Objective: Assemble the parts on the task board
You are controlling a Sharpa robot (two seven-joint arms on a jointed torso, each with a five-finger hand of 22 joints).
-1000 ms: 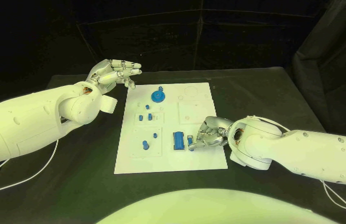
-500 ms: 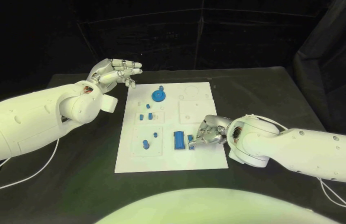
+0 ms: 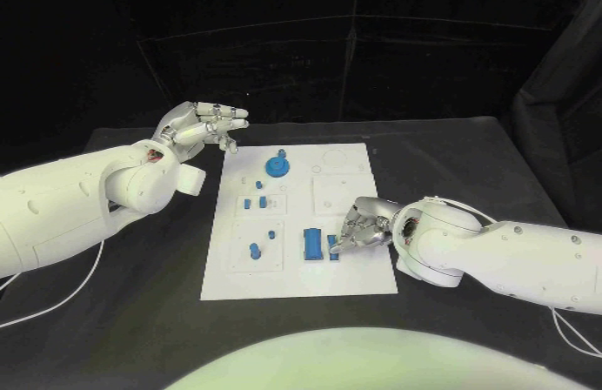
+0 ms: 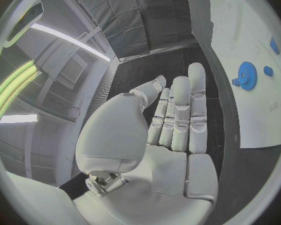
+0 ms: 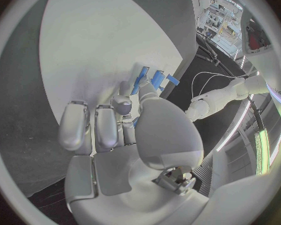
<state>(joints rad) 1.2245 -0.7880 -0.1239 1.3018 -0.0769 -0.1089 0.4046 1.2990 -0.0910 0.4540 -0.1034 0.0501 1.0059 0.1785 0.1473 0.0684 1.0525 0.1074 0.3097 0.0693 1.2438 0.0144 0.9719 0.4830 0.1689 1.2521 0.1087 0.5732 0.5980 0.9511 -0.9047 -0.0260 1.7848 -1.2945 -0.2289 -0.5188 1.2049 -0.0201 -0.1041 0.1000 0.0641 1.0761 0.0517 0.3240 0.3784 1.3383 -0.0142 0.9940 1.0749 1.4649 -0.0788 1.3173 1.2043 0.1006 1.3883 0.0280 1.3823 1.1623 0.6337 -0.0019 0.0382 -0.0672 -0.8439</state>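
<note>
The right hand (image 3: 363, 231) lies low over the near right part of the white task board (image 3: 351, 277), fingers curled down, and covers whatever sits beneath it; a small upright blue part (image 3: 332, 245) shows at the fingertips, but whether the hand is pinching it or only touching it cannot be told. In the right wrist view the fingertips (image 5: 125, 104) reach toward a few small blue pieces (image 5: 154, 78) on the board, the contact itself hidden by the fingers. Just beside that part, on its left, lies a longer blue rectangular block (image 3: 310, 244). The left hand (image 3: 201, 126) is raised off the far left corner of the board, grasping nothing, fingers loosely extended and close together. A blue gear (image 3: 277, 163) rests on the far part of the board, near the left hand but apart from it.
</note>
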